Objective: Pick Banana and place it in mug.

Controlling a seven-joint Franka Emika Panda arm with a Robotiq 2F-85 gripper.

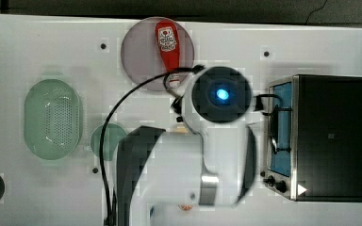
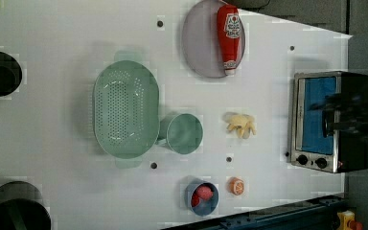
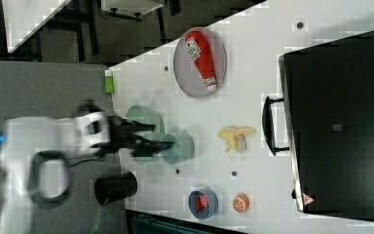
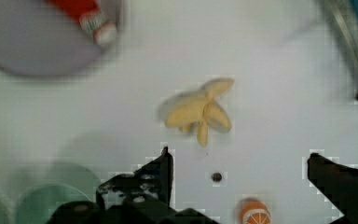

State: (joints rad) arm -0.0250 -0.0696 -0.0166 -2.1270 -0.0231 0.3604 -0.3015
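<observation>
Pincer (image 4: 237, 161): black, two-fingered, jaws spread wide and empty, hanging above the white counter (image 2: 67, 158). I hold nothing yet.

Banana (image 4: 198, 112): small pale-yellow peeled plastic piece with splayed skin flaps, lying on the bare counter, apart from the pincer in the wrist view. My concern: the flaps give an uneven outline, so I judge a closure across them could pinch one flap alone and let the piece swing or drop on the lift.

Mug (image 2: 183, 133): small round teal-green plastic cup, standing between the banana and the large oval perforated green basket (image 2: 124, 109), just beside the basket. Risk as I judge it: it stands upright but is small, so a release may miss its mouth or land in the basket.

Orange slice (image 4: 253, 213): small round piece near the banana; a drifting approach could nudge or grab it.

Toaster oven (image 2: 328, 120): silver and black, near the counter's edge; its handle could catch the arm.
</observation>
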